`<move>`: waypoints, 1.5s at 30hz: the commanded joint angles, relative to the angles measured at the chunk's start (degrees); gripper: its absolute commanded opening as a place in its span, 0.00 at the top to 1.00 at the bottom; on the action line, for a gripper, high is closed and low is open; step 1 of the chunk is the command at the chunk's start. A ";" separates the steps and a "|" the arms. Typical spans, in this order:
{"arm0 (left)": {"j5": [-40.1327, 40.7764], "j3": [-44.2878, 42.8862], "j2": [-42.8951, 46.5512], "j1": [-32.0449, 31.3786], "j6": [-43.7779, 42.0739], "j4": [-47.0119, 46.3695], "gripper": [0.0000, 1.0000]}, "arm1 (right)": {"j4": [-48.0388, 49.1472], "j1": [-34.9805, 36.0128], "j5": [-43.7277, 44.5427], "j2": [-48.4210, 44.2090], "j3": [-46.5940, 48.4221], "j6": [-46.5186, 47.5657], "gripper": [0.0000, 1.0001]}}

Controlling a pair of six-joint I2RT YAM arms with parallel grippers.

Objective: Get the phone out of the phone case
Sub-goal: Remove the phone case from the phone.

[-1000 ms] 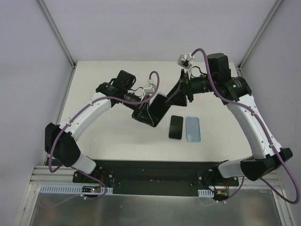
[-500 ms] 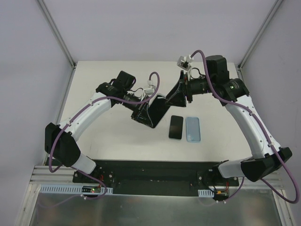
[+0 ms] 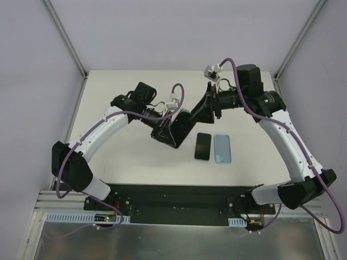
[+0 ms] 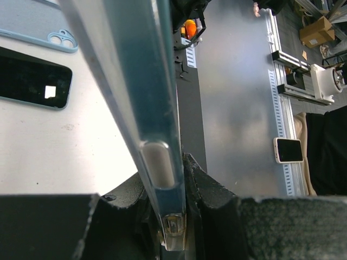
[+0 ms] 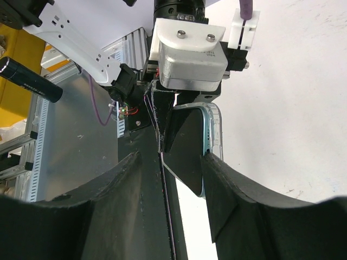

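The phone [image 5: 187, 149], snug in its clear-rimmed phone case [image 5: 216, 127], hangs tilted in the air over the middle of the desk [image 3: 119, 157], caught between the two arms. The left end effector [image 4: 171, 184] is clamped tight on it, a finger on each face. The right end effector [image 5: 173, 160] straddles the other end with one finger against the case's rim (whether it truly squeezes, I can't tell from here). On the pale desk just to the near right lie a second black phone [image 3: 203, 146] and a light blue case [image 3: 222, 148], flat, side by side and well in from every edge. White walls [image 3: 173, 32] close in the desk, with a metal post [image 3: 68, 40] slanting up at each back corner, well apart from the wrists. The left arm [image 3: 103, 130] bows out to the left from its near-left base and comes back in, wrist aimed right. The right arm [image 3: 287, 141] climbs from the near right, elbow high at the back, wrist pointing left and down.
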State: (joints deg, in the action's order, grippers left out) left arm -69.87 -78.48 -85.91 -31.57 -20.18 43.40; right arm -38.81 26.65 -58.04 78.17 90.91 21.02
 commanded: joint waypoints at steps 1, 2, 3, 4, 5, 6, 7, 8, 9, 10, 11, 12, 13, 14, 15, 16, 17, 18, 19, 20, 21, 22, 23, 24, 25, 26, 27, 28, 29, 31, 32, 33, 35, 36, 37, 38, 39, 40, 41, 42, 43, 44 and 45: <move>-8.71 -2.91 3.64 -2.18 -5.12 -2.00 1.00 | 0.66 -0.02 1.53 0.58 -1.09 0.08 0.46; -8.80 -3.00 3.64 -2.18 -5.39 -1.74 1.00 | 0.66 -0.02 1.70 0.67 -1.18 -0.01 0.46; -8.88 -3.08 3.73 -2.26 -5.65 -1.56 1.00 | 0.66 -0.11 1.62 0.75 -1.18 -0.01 0.46; -8.97 -3.17 3.64 -2.27 -5.83 -1.39 1.00 | 0.75 -0.02 1.70 0.93 -1.26 -0.01 0.46; -8.97 -3.17 3.56 -2.27 -6.00 -1.21 1.00 | 0.84 -0.11 1.62 1.02 -1.35 -0.01 0.46; -9.15 -3.35 3.64 -2.35 -6.09 -1.12 1.00 | 0.84 -0.02 1.62 1.11 -1.53 -0.10 0.46; -9.23 -3.35 3.73 -2.44 -6.36 -0.95 1.00 | 1.01 -0.02 1.62 1.19 -1.62 -0.18 0.46; -9.58 -3.44 3.73 -2.44 -6.62 -0.86 1.00 | 1.10 -0.11 1.70 1.19 -1.88 -0.19 0.46; -9.76 -3.61 3.73 -2.44 -6.80 -0.68 1.00 | 1.19 -0.11 1.79 1.37 -2.05 -0.19 0.46; -9.76 -3.61 3.73 -2.44 -6.97 -0.51 1.00 | 1.36 -0.02 1.88 1.28 -2.32 -0.27 0.46; -9.76 -3.70 3.73 -2.44 -7.15 -0.42 1.00 | 1.45 -0.02 1.79 1.28 -2.58 -0.27 0.46; -9.68 -3.79 3.82 -2.44 -7.32 -0.33 1.00 | 1.45 0.06 1.88 1.28 -2.76 -0.27 0.46; -9.68 -3.79 3.64 -2.53 -7.41 -0.24 1.00 | 1.45 -0.11 1.97 1.28 -3.02 -0.27 0.46; -9.76 -3.88 3.64 -2.53 -7.41 -0.16 1.00 | 1.45 -0.02 1.97 1.28 -3.28 -0.27 0.47; -9.85 -3.96 3.56 -2.53 -7.67 -0.07 1.00 | 1.71 0.06 2.05 1.28 -3.46 -0.36 0.47; -9.85 -4.14 3.56 -2.62 -7.94 0.19 1.00 | 1.72 0.06 2.23 1.37 -3.72 -0.36 0.47; -9.85 -4.40 3.38 -2.62 -8.03 0.37 1.00 | 1.72 -0.02 2.32 1.46 -3.81 -0.45 0.47; -9.85 -4.66 3.47 -2.62 -8.12 0.46 1.00 | 1.54 0.06 2.67 1.46 -3.99 -0.36 0.47; -9.94 -4.84 3.38 -2.62 -8.46 0.63 1.00 | 1.63 -0.02 2.84 1.63 -4.16 -0.27 0.47; -9.94 -5.19 3.29 -2.70 -8.64 0.81 1.00 | 1.63 0.06 2.93 1.46 -4.25 -0.27 0.47; -10.03 -5.37 3.20 -2.70 -8.73 0.99 1.00 | 1.54 -0.02 3.11 1.63 -4.51 -0.19 0.47; -10.11 -5.63 3.20 -2.79 -8.99 1.16 1.00 | 1.63 0.06 3.28 1.72 -4.78 -0.19 0.47; -10.03 -5.72 3.12 -2.88 -9.17 1.34 1.00 | 1.63 -0.02 3.63 1.90 -4.87 -0.19 0.48; -10.03 -5.98 3.12 -2.88 -9.34 1.51 1.00 | 1.54 0.06 3.81 1.90 -5.04 -0.27 0.47; -9.94 -6.16 3.03 -2.97 -9.43 1.78 1.00 | 1.54 -0.02 4.07 2.07 -5.22 -0.10 0.48; -9.85 -6.42 2.94 -3.06 -9.70 2.13 1.00 | 1.63 -0.02 4.34 2.25 -5.31 -0.27 0.48; -9.76 -6.60 2.94 -3.14 -9.96 2.22 1.00 | 1.46 -0.02 4.60 2.34 -5.40 -0.36 0.48; -9.59 -6.86 2.94 -3.23 -10.31 2.57 1.00 | 1.45 -0.02 4.78 2.60 -5.40 -0.54 0.48; -9.67 -7.04 2.85 -3.23 -10.57 2.83 1.00 | 1.45 0.06 4.87 2.69 -5.40 -0.62 0.48; -9.50 -7.48 2.77 -3.32 -11.19 3.45 1.00 | 1.63 0.06 5.22 3.12 -5.40 -0.89 0.49; -9.41 -7.65 2.68 -3.41 -11.54 3.80 1.00 | 1.72 0.06 5.48 3.30 -5.40 -1.15 0.49; -9.50 -7.74 2.68 -3.50 -11.89 3.97 1.00 | 1.63 -0.02 5.66 3.48 -5.31 -1.33 0.49; -9.41 -7.92 2.59 -3.76 -12.68 4.85 1.00 | 1.63 -0.02 6.53 4.00 -5.13 -1.68 0.49; -9.41 -7.92 2.59 -3.93 -13.03 5.20 1.00 | 1.54 -0.02 6.71 4.27 -5.13 -1.77 0.49; -9.41 -7.92 2.59 -3.94 -13.47 5.47 1.00 | 1.63 -0.11 7.06 4.36 -5.13 -1.77 0.49; -9.41 -7.83 2.68 -4.02 -14.00 5.91 1.00 | 1.63 -0.11 7.33 4.62 -5.13 -1.85 0.50; -9.32 -7.92 2.68 -4.02 -14.35 6.26 1.00 | 1.54 -0.20 7.42 4.88 -5.13 -1.94 0.50; -9.32 -7.83 2.68 -4.11 -14.79 6.52 1.00 | 1.72 -0.20 7.33 4.97 -5.13 -1.94 0.50; -9.06 -8.09 2.76 -4.20 -14.80 6.79 1.00 | 1.54 -0.29 6.98 4.97 -5.13 -1.94 0.50; -8.28 -8.01 2.68 -4.29 -15.06 6.96 1.00 | 1.72 -0.37 6.72 5.15 -5.22 -2.03 0.50; -8.10 -8.01 2.76 -4.37 -15.32 7.14 1.00 | 1.72 -0.29 6.54 5.15 -5.22 -2.12 0.50; -7.83 -8.01 2.76 -4.37 -15.41 7.23 1.00 | 1.63 -0.37 6.36 5.06 -5.22 -2.03 0.50; -7.66 -8.09 2.68 -4.37 -15.32 7.32 1.00 | 1.63 -0.46 6.01 4.97 -5.22 -2.03 0.50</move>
State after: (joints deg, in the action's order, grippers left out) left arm -66.30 -82.15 -86.11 -33.69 -27.57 53.32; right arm -37.76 26.98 -57.91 81.58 86.63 18.15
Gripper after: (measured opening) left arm 0.189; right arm 0.500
